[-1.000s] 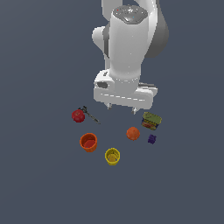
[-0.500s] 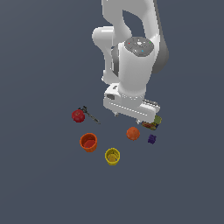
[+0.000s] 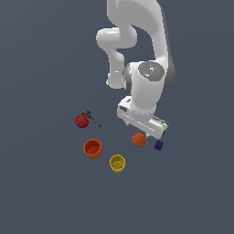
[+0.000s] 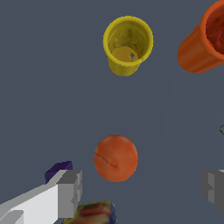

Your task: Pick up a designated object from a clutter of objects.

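Observation:
The designated object, a plain orange ball (image 3: 139,139) (image 4: 116,157), lies on the grey floor among the clutter of objects. My gripper (image 3: 144,128) (image 4: 142,188) hangs just above and behind it, open, with its grey fingertips (image 4: 70,192) spread wide to either side of the ball and not touching it. The tiny purple piece (image 3: 158,145) (image 4: 59,170) sits close beside the ball. A can (image 4: 94,213) shows only partly at the wrist view's edge and is hidden behind the hand in the exterior view.
A yellow cup (image 3: 117,163) (image 4: 127,43) and an orange-red cup (image 3: 93,148) (image 4: 205,39) stand upright beyond the ball. A red ball (image 3: 81,120) and a thin dark tool (image 3: 94,120) lie toward the exterior view's left.
The arm has come down and shifted toward the exterior view's lower right, bringing the hand from well above the clutter to just over the orange ball. No object has moved.

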Tool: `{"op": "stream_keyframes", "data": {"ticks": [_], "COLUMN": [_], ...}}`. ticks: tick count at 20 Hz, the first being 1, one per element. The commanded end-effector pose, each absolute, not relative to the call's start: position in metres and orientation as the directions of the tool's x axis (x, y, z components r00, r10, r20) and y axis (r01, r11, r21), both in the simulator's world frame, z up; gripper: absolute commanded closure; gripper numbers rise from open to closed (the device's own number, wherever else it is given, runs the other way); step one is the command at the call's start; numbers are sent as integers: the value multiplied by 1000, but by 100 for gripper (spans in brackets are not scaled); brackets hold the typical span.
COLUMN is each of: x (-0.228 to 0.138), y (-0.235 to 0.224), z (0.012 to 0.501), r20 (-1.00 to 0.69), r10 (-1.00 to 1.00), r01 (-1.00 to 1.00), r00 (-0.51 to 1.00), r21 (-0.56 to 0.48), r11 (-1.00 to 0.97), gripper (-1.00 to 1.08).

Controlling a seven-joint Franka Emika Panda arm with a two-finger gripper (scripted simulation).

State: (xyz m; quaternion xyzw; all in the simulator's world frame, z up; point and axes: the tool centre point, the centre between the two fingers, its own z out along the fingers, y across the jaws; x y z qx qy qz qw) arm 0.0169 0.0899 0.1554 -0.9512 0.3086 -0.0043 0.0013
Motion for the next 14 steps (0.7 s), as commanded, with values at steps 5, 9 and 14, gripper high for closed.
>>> {"op": "stream_keyframes", "data": {"ticks": [5,9,14], "x": [11,7,4], "y": [105,111,116], "z": [124,111,100], "r20": [4,2,0], "r10": [-677,-712,-738], "r01": [-677,-712,-738], "r00": [736,702,675], "r21": [-3,-1,0], "r11": [-736,-702,-675], "gripper": [-92,-92,-92]}}
